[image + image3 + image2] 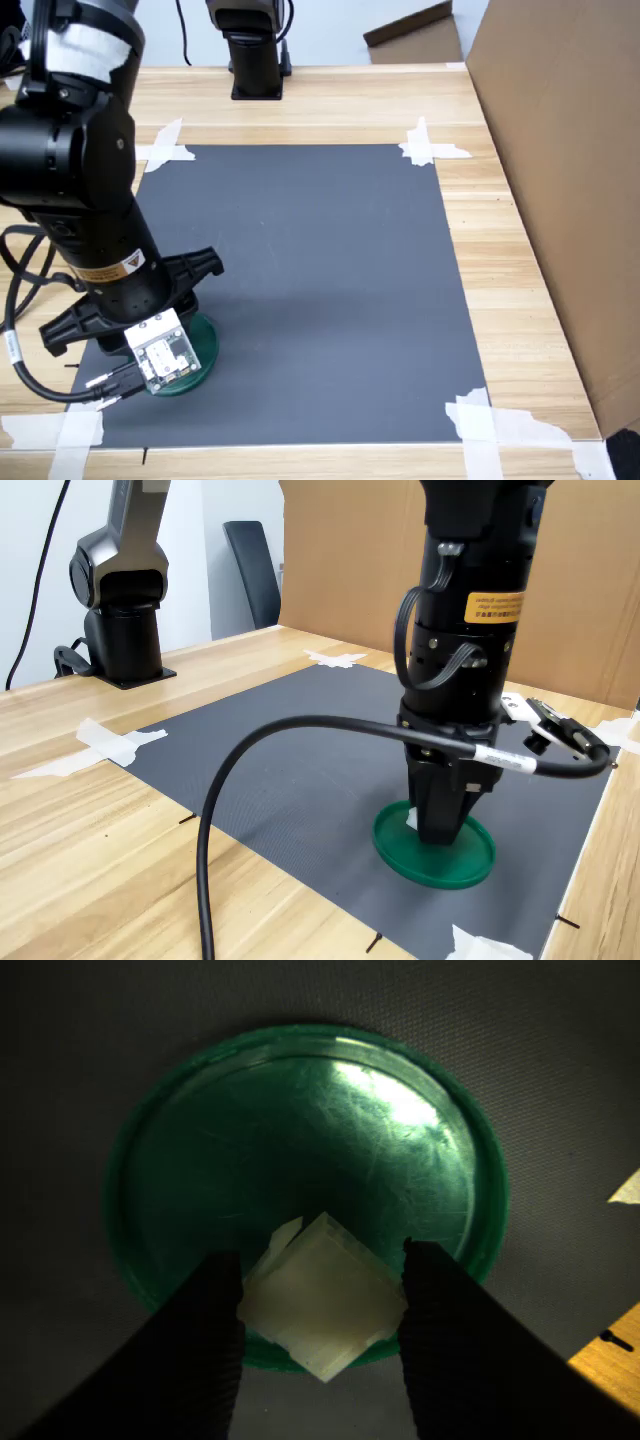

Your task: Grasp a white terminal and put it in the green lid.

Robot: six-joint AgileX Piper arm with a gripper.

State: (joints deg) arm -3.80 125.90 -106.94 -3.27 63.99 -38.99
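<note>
Green lid on mat near the first exterior view's lower-left corner, mat on table; white terminal between tool fingers, over lid's rim.

Arm pointing straight down, gripper closed on a small block

The black arm is standing nearly vertical in both exterior views, wrist down; in the wrist view its two dark ribbed fingers are pressing the white terminal from either side.
</note>
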